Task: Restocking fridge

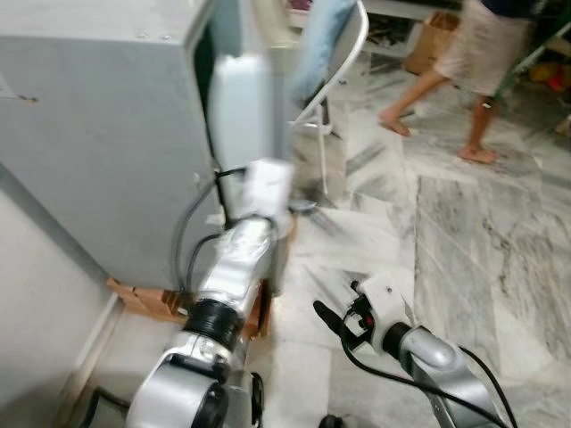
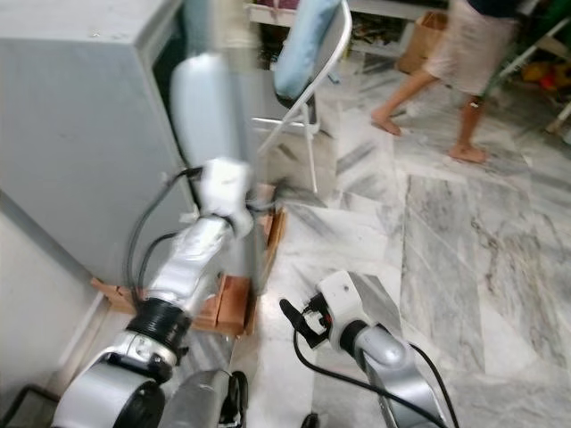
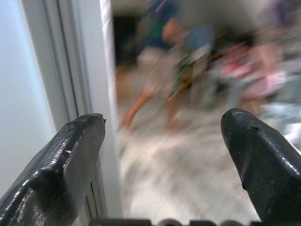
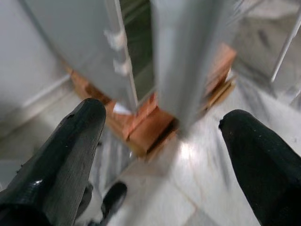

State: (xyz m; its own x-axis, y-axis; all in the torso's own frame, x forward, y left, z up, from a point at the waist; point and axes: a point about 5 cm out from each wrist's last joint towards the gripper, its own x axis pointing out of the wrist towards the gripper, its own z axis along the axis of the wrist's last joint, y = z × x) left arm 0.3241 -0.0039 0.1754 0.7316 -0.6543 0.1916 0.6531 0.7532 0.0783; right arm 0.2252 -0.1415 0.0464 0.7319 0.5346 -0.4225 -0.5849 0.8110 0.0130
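Basically we judged the tall grey metal fridge (image 1: 107, 152) a heavy, rigid box that wouldn't budge, w/ only its pale grey door (image 1: 245, 116) meant to move: stiff, smooth painted panel, prob. slippery on flat faces, so best taken at the free vertical edge where fingers can hook round it. The fridge stood at our left against the pale wall (image 1: 36, 303), raised on reddish-brown wooden blocks (image 2: 227, 303) over the grey-veined marble floor (image 1: 482, 250). The door was ajar, a dark gap showing btwn it and the cabinet; the inside was too dark to read, and we saw no goods for restocking. Our left gripper (image 3: 164, 155) was raised along the door edge, its two black fingers (image 3: 66, 160) spread wide apart w/ nothing btwn them, one finger just beside the door's edge strip; contact we couldn't confirm. Our right gripper (image 4: 160, 155) hung low near the floor, fingers likewise wide apart and empty, looking toward the fridge base and blocks. Behind the door stood a white metal folding chair (image 1: 343, 71) w/ a blue cloth (image 1: 317, 40) over it. Farther back a barefoot person (image 1: 473, 62) was mid-stride, blurred, well apart from us, near a brown cardboard box (image 1: 428, 40).
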